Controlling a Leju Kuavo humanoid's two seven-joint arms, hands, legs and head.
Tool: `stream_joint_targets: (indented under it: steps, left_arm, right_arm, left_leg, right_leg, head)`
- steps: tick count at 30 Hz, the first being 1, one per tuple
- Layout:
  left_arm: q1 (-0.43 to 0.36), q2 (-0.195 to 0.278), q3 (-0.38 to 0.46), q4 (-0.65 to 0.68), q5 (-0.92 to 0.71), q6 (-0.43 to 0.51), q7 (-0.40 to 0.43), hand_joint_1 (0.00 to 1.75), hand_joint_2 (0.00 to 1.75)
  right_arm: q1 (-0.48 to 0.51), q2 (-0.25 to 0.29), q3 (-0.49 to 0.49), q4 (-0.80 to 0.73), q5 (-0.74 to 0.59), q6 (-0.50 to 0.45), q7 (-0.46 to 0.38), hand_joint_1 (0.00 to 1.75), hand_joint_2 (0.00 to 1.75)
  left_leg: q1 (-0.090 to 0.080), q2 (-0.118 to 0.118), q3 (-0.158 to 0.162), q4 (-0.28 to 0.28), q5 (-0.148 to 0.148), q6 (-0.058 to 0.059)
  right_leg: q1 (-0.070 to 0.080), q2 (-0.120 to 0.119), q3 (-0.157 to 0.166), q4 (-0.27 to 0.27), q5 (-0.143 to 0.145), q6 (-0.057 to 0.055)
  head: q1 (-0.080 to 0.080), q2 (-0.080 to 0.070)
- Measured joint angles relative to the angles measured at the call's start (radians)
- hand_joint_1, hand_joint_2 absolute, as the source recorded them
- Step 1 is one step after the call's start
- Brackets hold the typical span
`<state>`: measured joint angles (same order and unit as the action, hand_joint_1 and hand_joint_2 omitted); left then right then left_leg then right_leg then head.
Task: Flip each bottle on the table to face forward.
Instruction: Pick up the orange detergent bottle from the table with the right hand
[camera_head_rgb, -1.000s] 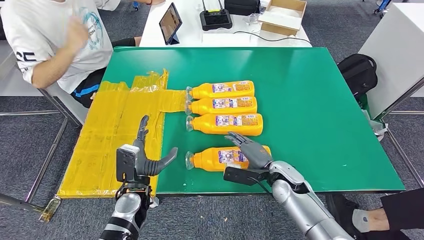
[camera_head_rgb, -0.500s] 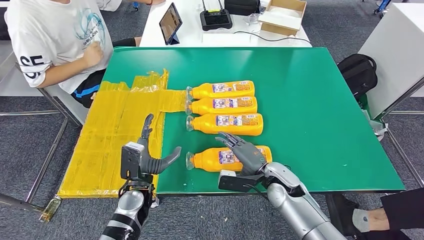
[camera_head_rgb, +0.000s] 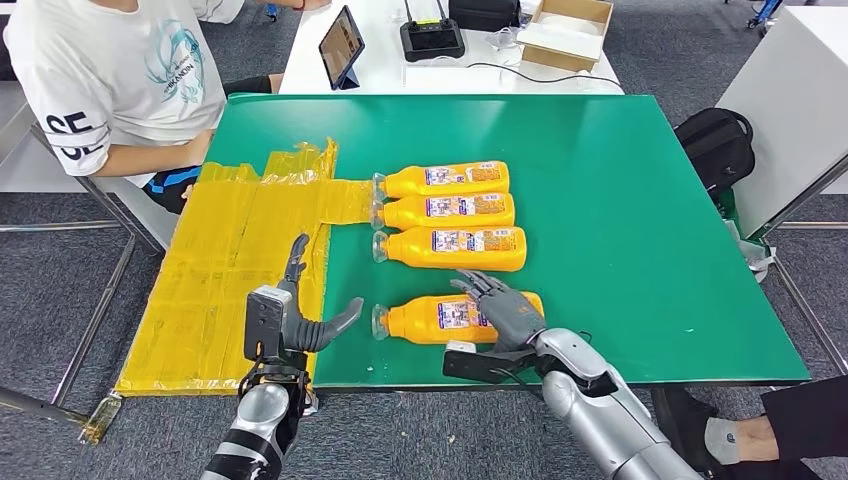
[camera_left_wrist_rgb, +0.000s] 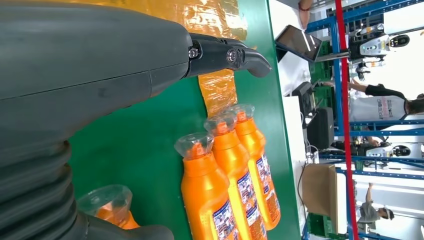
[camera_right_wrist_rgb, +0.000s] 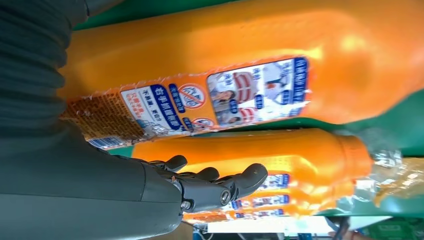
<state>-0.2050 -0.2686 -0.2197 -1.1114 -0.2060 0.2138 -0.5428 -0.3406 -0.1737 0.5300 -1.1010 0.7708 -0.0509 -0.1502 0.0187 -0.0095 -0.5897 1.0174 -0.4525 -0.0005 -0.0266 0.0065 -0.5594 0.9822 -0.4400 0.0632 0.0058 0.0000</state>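
Four orange bottles lie on their sides on the green table (camera_head_rgb: 620, 200), caps pointing left. Three form a tight row: far bottle (camera_head_rgb: 445, 180), middle bottle (camera_head_rgb: 447, 211), third bottle (camera_head_rgb: 452, 248). The nearest bottle (camera_head_rgb: 435, 319) lies apart near the front edge. My right hand (camera_head_rgb: 505, 308) hovers over this bottle's base end with its fingers spread, and in the right wrist view its fingers (camera_right_wrist_rgb: 215, 186) stretch out beside the nearest bottle (camera_right_wrist_rgb: 240, 95) without clasping it. My left hand (camera_head_rgb: 292, 322) stands open to the left of the bottle's cap. In the left wrist view its finger (camera_left_wrist_rgb: 225, 54) points past the row of bottles (camera_left_wrist_rgb: 220, 200).
Yellow tape sheeting (camera_head_rgb: 230, 270) covers the table's left part. A person in a white shirt (camera_head_rgb: 120, 80) sits at the far left corner. Behind the table stand a tablet (camera_head_rgb: 340, 45) and a cardboard box (camera_head_rgb: 565, 28). A black backpack (camera_head_rgb: 715, 145) lies on the right.
My right hand has swung slightly left, then back right and a little nearer over the nearest bottle. The person's raised arm has come down. My left hand barely moved.
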Motion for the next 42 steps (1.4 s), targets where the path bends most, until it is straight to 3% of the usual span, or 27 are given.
stream_joint_targets:
  steps: [6, 18, 19, 22, 23, 24, 42]
  left_arm:
    - [0.007, 0.0, 0.003, 0.001, 0.0, 0.0, 0.007, 0.0, 1.75]
    - [0.008, 0.0, 0.006, 0.021, -0.001, -0.002, 0.003, 0.0, 1.75]
    - [0.007, 0.0, 0.006, 0.023, -0.001, -0.002, 0.003, 0.0, 1.75]
    - [0.007, 0.0, 0.006, 0.028, 0.0, 0.0, 0.0, 0.0, 1.75]
    - [0.006, 0.0, 0.006, 0.029, 0.0, 0.001, -0.002, 0.0, 1.75]
    - [0.005, 0.0, 0.006, 0.03, 0.0, 0.002, -0.005, 0.0, 1.75]
    - [-0.04, 0.0, -0.004, 0.097, 0.027, 0.002, -0.031, 0.0, 1.75]
  right_arm:
    - [-0.009, -0.002, 0.001, 0.019, 0.025, 0.0, 0.051, 0.0, 1.75]
    - [-0.065, -0.005, -0.001, 0.092, -0.062, 0.087, 0.057, 0.0, 1.75]
    - [-0.069, -0.006, -0.001, 0.097, -0.064, 0.087, 0.057, 0.1, 1.75]
    - [-0.08, -0.007, 0.0, 0.113, -0.07, 0.097, 0.058, 1.37, 1.75]
    - [-0.085, -0.007, 0.001, 0.119, -0.075, 0.103, 0.059, 1.7, 1.75]
    - [-0.092, -0.007, 0.002, 0.127, -0.08, 0.11, 0.059, 1.75, 1.75]
    - [-0.23, -0.045, 0.091, 0.27, -0.214, 0.261, 0.02, 1.75, 1.75]
  left_leg:
    - [0.0, 0.0, 0.0, 0.0, 0.0, 0.0]
    - [0.0, 0.0, 0.002, 0.0, 0.0, 0.0]
    - [0.0, 0.0, 0.002, 0.0, 0.0, 0.0]
    - [0.0, 0.0, 0.002, 0.0, 0.0, 0.0]
    - [0.0, 0.0, 0.002, 0.0, 0.0, 0.0]
    - [0.0, 0.0, 0.002, 0.0, 0.0, 0.0]
    - [0.0, 0.0, 0.007, 0.0, 0.0, 0.0]
  right_leg:
    - [0.0, 0.0, 0.0, 0.0, 0.0, 0.0]
    - [0.0, 0.0, 0.001, 0.0, 0.0, 0.0]
    - [0.0, 0.0, 0.001, 0.0, 0.0, 0.0]
    - [0.0, 0.0, 0.001, 0.0, 0.0, 0.0]
    - [0.0, 0.0, 0.001, 0.0, 0.0, 0.0]
    - [0.0, 0.0, 0.001, 0.0, 0.0, 0.0]
    - [0.0, 0.0, 0.005, 0.0, 0.0, 0.0]
  head:
    - [0.0, 0.0]
    - [0.0, 0.0]
    - [0.0, 0.0]
    - [0.0, 0.0]
    - [0.0, 0.0]
    - [0.0, 0.0]
    - [0.0, 0.0]
